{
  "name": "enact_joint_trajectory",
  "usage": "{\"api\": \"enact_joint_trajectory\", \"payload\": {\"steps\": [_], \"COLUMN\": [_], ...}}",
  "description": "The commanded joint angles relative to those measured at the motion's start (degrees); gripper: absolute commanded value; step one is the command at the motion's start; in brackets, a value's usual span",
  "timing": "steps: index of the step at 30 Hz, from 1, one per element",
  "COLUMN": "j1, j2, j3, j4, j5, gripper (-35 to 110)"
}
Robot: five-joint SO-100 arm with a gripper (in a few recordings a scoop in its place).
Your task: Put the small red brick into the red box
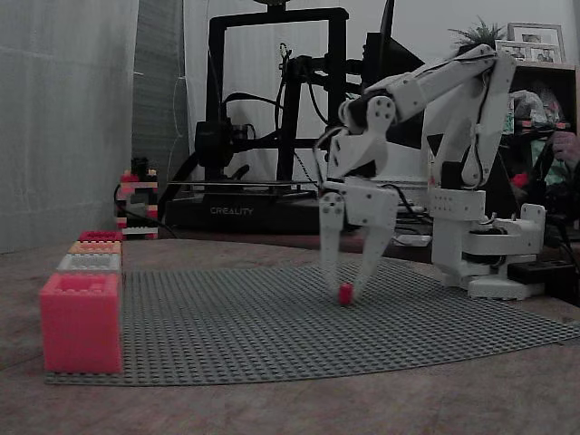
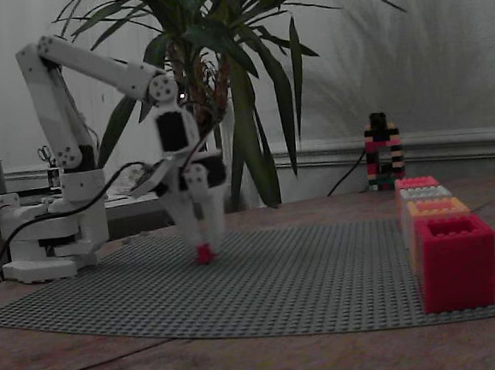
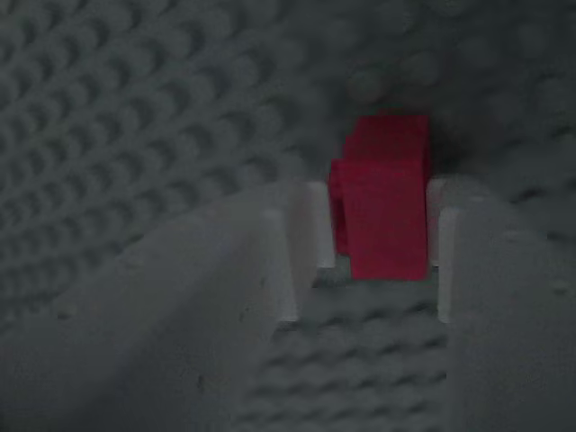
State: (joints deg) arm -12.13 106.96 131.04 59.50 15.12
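The white two-finger gripper is clamped on the tiny bright red toy-brick cube, pinned between its fingertips low over the grey studded baseplate, with the deep crimson studded-rim box well apart at the baseplate's edge.

The small red brick is seen between the two pale fingertips of the gripper, which are closed in against its left and right faces. The brick's upper part projects beyond the fingertips, and its lower edge is set just inside them. A grey studded baseplate is spread beneath and ahead of the gripper, its rows of studs blurred. More studs are seen in the gap between the fingers, behind the brick. Whether the brick is lifted off the plate cannot be told.
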Motion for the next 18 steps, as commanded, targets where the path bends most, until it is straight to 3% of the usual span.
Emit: {"api": "enact_joint_trajectory", "payload": {"steps": [1, 18], "j1": [2.5, 24.7], "j2": [-0.7, -28.5], "j3": [-11.4, -50.3], "j4": [-0.4, -21.2], "j5": [-1.3, -13.5], "gripper": [0, 0]}}
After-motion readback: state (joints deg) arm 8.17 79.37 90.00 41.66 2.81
